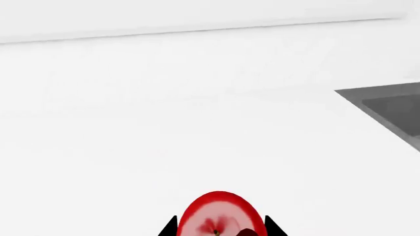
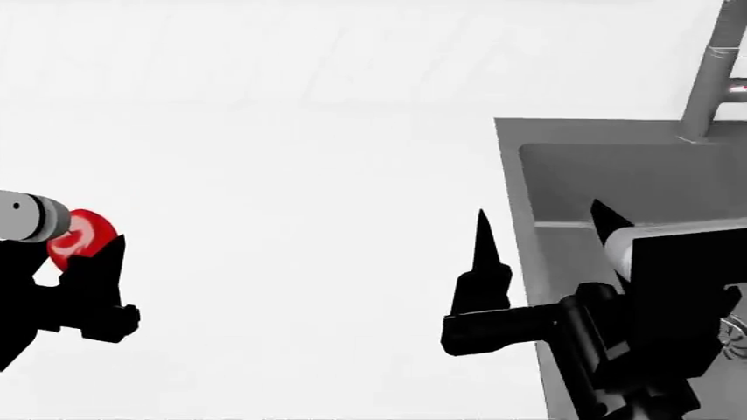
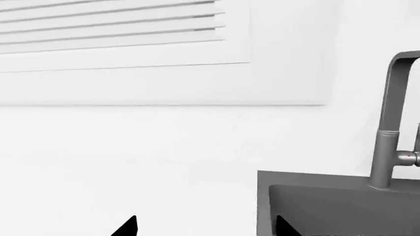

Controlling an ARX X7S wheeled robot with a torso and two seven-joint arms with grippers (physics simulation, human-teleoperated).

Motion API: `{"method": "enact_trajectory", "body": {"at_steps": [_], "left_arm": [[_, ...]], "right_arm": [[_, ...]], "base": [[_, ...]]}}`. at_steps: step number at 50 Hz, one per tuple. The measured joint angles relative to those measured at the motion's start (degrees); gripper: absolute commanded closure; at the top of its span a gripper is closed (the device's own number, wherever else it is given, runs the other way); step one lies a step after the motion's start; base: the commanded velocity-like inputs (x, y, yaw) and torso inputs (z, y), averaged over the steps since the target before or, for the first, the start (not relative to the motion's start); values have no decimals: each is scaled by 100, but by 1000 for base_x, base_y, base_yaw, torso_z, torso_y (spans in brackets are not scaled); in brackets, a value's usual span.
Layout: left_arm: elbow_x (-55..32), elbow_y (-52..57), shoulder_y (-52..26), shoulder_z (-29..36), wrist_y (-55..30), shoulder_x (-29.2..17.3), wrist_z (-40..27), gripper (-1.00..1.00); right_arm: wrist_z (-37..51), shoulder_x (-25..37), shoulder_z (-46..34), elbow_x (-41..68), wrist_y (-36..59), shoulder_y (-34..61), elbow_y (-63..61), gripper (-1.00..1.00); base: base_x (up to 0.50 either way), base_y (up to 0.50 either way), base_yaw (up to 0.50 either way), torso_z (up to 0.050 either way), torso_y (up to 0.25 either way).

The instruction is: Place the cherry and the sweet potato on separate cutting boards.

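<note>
Cherry point(image 1: 219, 215) held in the left gripper point(image 2: 82, 254), above the white counter point(image 2: 292, 175).

Left wrist view: the glossy red fruit sits between the two black fingertips point(image 1: 169, 227), jaws closed against its sides, nothing but bare counter under it. Head view: the fruit shows as a red ball at far left, partly behind the arm's grey cylinder. Right gripper point(image 2: 543, 241) is empty, jaws spread wide, one fingertip over the counter, the other over the grey sink point(image 2: 607, 175). Faucet point(image 3: 387, 137) stands at the sink's back edge. Slatted white panel point(image 3: 111, 29) on the wall behind. Sweet potato and cutting boards not visible in any view.
</note>
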Motion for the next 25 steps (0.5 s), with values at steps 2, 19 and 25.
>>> {"method": "enact_trajectory", "body": {"at_steps": [2,19,25], "left_arm": [[-10,10,20,2,3,-4,-5,100],[-136,91,103,-12,-9,-14,-82,100],[-177,112,125,-12,-6,-14,-103,100]], "right_arm": [[-3,1,-9,-7,-12,-10,5,-100],[34,30,7,43,-16,-46,-45,-100],[41,40,19,65,-23,-61,-56,-100]], "base": [[0,-500,0,0,0],[0,-500,0,0,0],[0,-500,0,0,0]]}}
